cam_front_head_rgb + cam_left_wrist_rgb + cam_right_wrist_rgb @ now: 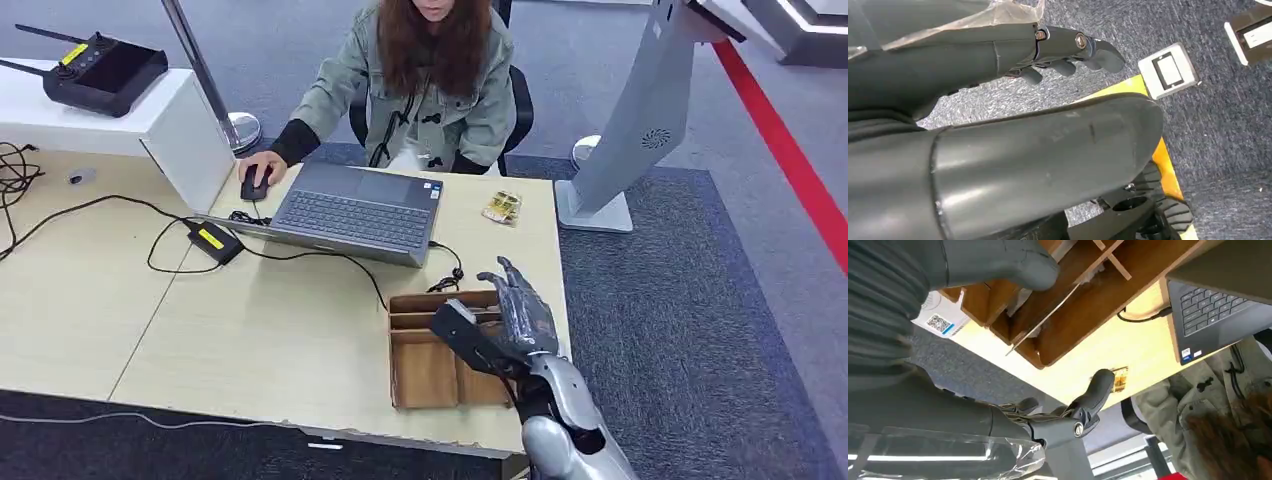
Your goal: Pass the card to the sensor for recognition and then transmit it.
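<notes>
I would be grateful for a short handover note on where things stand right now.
Left hand: hangs over the floor and holds nothing.
Right hand: hovers over the box on the desk, fingers apart, nothing gripped.
Card: stands tilted in a box compartment, close to the thumb; I cannot tell whether they touch.
Done: the reach to the box.
Left: grip the card, lift it out, show it to the sensor, then hand it on. I cannot tell which item is the sensor.
</notes>
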`<action>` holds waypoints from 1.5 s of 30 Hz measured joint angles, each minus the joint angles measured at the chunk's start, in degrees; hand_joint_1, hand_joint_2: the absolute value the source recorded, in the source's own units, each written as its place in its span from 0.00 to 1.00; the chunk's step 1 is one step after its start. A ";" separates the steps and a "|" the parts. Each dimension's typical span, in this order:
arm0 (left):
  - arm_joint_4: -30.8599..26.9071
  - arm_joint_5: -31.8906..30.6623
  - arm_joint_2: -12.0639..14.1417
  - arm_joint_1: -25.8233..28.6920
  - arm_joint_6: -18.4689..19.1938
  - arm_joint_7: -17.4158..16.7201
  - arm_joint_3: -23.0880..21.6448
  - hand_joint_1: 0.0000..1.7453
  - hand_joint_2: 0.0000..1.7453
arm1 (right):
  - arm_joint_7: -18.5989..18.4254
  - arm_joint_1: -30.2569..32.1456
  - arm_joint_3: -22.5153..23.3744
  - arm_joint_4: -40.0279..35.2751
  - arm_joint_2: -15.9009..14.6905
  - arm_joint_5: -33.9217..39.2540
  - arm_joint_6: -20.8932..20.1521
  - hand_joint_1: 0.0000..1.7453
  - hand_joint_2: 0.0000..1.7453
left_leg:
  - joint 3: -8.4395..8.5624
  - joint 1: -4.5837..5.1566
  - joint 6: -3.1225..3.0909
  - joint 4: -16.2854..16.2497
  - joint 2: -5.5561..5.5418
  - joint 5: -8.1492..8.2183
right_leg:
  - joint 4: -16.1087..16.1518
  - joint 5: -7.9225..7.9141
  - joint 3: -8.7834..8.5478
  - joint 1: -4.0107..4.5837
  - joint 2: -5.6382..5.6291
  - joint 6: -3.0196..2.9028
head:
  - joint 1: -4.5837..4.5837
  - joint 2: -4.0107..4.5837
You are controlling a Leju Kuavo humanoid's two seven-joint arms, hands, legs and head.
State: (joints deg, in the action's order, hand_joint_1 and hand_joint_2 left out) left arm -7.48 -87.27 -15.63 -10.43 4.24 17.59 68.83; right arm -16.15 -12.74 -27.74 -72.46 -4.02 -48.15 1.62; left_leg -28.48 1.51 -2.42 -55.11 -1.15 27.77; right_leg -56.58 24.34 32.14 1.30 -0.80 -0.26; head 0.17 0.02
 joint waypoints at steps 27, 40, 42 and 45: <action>0.00 0.00 0.00 -0.32 0.35 0.02 0.00 0.00 0.00 | 0.00 -0.62 -0.02 1.38 0.13 0.46 0.31 0.84 1.00 | 0.00 0.00 0.00 0.00 0.00 0.00 | 0.00 0.00 0.00 0.00 0.00 0.00 | -0.02 0.00; 0.00 0.00 0.00 -0.36 0.35 0.02 0.00 0.00 0.00 | 0.00 -0.65 -0.02 1.42 0.20 0.46 0.33 0.78 1.00 | 0.00 0.00 0.00 0.00 0.00 0.00 | 0.00 0.00 0.00 0.00 0.00 0.00 | 0.00 0.00; 0.00 0.00 0.00 -0.37 0.35 0.02 0.00 0.00 0.00 | 0.00 -0.65 -0.02 1.42 0.20 0.48 0.31 0.78 1.00 | 0.00 0.00 0.00 0.00 0.00 0.00 | 0.00 0.00 0.00 0.00 0.00 0.00 | 0.00 0.00; 0.00 0.00 0.00 -0.38 0.37 0.04 0.00 0.00 0.00 | 0.02 -0.70 -0.04 1.51 0.20 0.59 0.29 0.78 1.00 | 0.00 0.00 0.00 0.00 0.00 0.00 | 0.00 0.00 0.00 0.00 0.00 0.00 | 0.00 0.00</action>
State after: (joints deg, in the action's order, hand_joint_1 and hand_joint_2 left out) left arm -7.48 -87.27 -15.63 -10.81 4.61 17.64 68.83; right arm -16.13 -13.43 -27.78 -70.95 -3.82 -47.56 1.90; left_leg -28.49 1.51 -2.42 -55.11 -1.15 27.77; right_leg -56.57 24.34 32.14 1.30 -0.80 -0.26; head 0.17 0.02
